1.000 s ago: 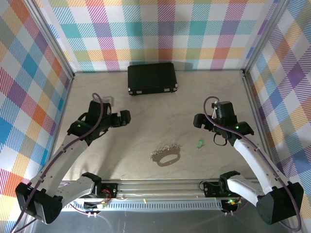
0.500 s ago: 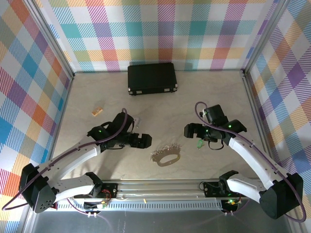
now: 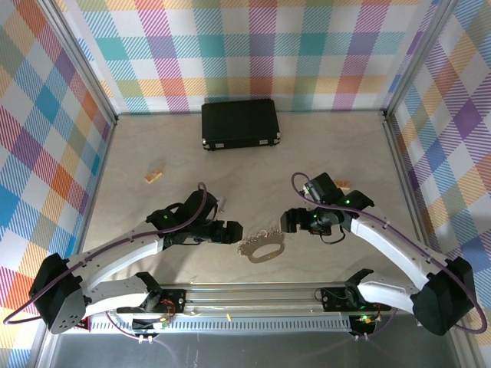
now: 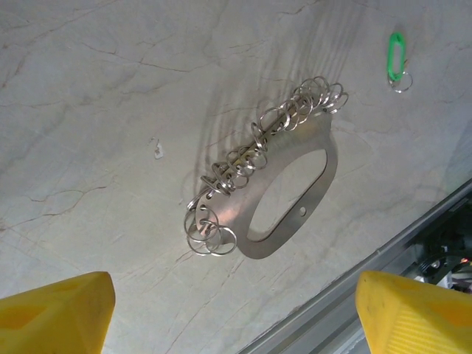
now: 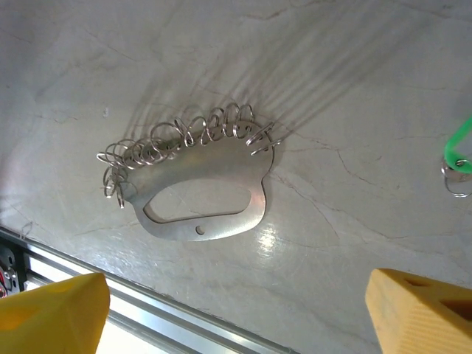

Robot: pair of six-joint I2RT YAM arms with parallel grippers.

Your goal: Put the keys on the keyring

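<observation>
Flat silver keyring [image 4: 302,141] (looped wire edge), green key [image 4: 396,55], perhaps plastic

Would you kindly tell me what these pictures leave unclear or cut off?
Green key: right wrist view, cut off by the right edge of the picture.
Keyring: top view, too small to count its little rings.
Tan block: top view, too small to identify.
</observation>
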